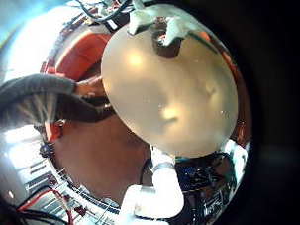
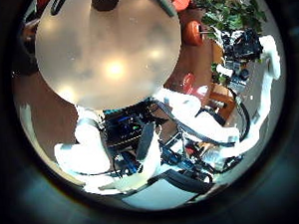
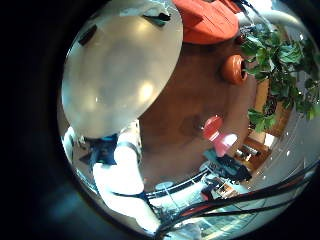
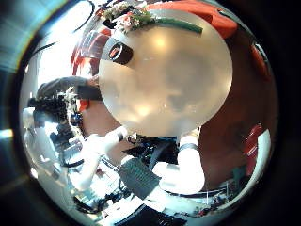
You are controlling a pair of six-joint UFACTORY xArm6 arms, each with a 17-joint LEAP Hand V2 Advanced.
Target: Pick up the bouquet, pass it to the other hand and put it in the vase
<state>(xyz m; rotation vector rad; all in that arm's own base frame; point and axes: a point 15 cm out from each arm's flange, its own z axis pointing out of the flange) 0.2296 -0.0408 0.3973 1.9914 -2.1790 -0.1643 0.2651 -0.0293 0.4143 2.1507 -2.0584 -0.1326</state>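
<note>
Both hands hang high over a round pale table, which all palm views look down on. The bouquet lies on its side at the table's rim, its stem pointing along the edge. A dark vase stands upright just beside it. The left little finger side view has the vase with the bouquet next to it. White parts of the left hand and the right hand reach in relaxed, holding nothing and well clear of both things.
Around the table is bare floor. A leafy potted plant and a round pot stand off to one side, with a large cushioned seat past the table's far edge.
</note>
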